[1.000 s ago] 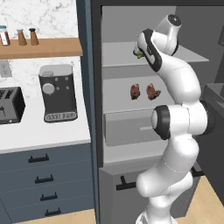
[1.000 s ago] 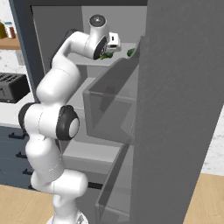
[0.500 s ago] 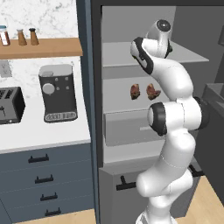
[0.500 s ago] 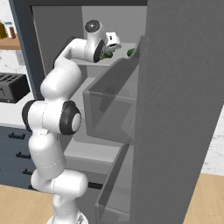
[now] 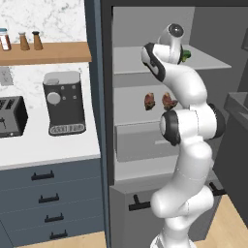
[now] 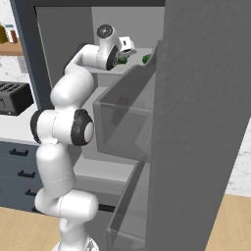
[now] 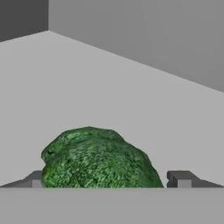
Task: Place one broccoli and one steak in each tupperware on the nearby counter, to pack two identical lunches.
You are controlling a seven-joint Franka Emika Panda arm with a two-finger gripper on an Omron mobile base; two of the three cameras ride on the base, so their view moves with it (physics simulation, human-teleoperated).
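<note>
My gripper (image 7: 109, 180) is open on the fridge's upper shelf, and a green broccoli (image 7: 98, 159) sits between its dark fingertips (image 7: 180, 177), close to the hand. From the right base view the gripper (image 6: 125, 51) hangs just over that broccoli (image 6: 121, 60), with a second broccoli (image 6: 146, 59) further right on the same shelf. Two brown steaks (image 5: 149, 100) (image 5: 169, 101) lie one shelf lower. One broccoli (image 5: 184, 55) peeks out behind the wrist. The white counter (image 5: 43, 145) runs left of the fridge. The tupperware is out of view.
A dark coffee machine (image 5: 63, 102) and a toaster (image 5: 10, 115) stand on the counter. Bottles sit on the wooden wall shelf (image 5: 46, 52). The open fridge door with its bins (image 6: 128, 122) stands close on the right. A grey fridge drawer (image 5: 140, 140) lies under the steaks.
The hand has shifted a little left and down over the upper shelf, closer to the broccoli. The jaws have stayed open.
</note>
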